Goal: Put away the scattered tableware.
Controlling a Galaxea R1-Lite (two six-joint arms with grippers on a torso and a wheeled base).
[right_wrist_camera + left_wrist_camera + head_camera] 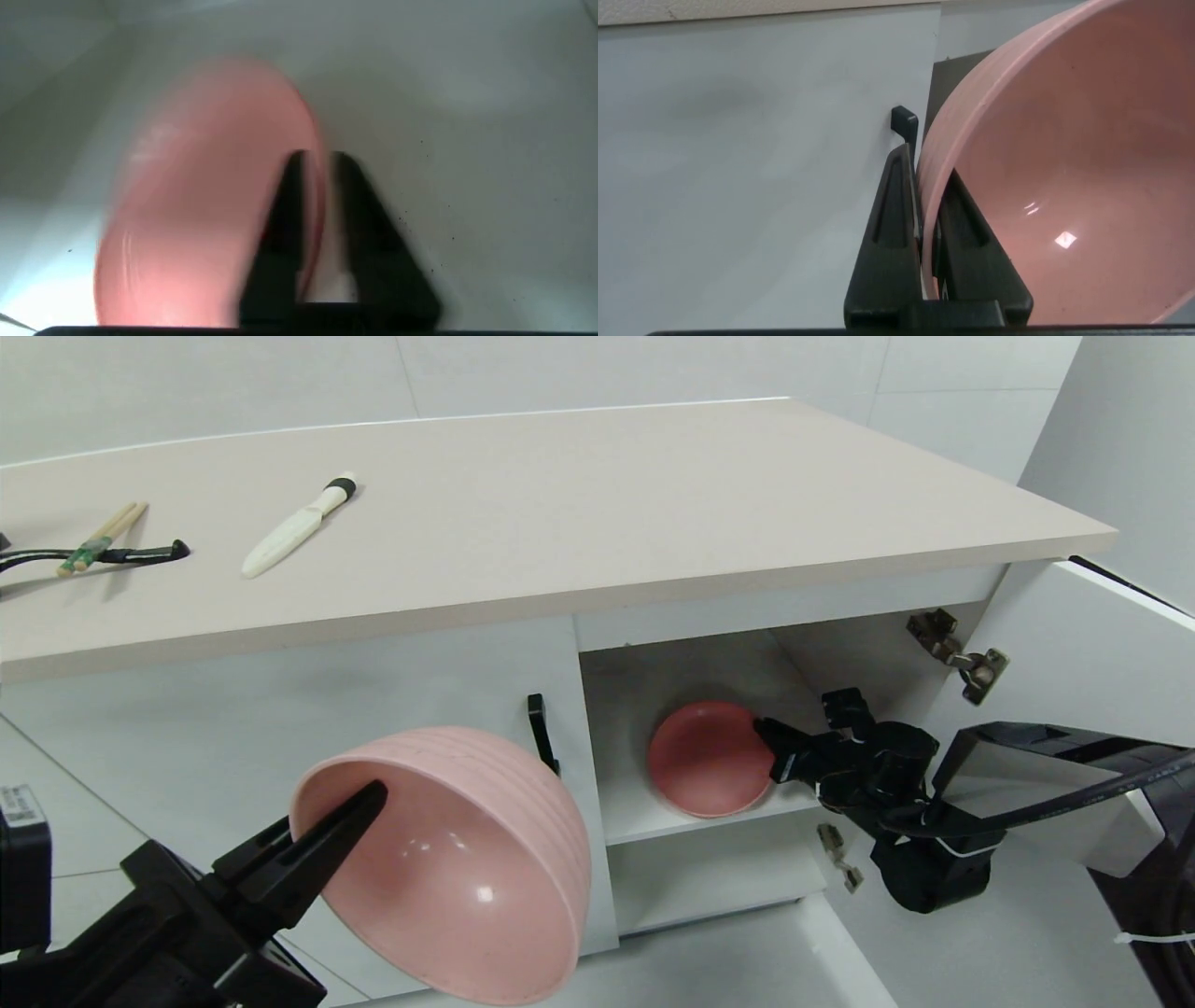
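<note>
Bearing chopsticks (101,537), beige countertop (579,513) against tiled wall (233,383)

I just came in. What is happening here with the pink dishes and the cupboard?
The robot is putting tableware into the white cupboard under the counter. Its right gripper is opening on the rim of a flat pink plate and is letting it go on the upper shelf of the open compartment. Its left gripper grips a ribbed pink bowl by the rim, in front of the closed door. A pair of wooden chopsticks and a cream brush lie on the beige countertop.
</note>
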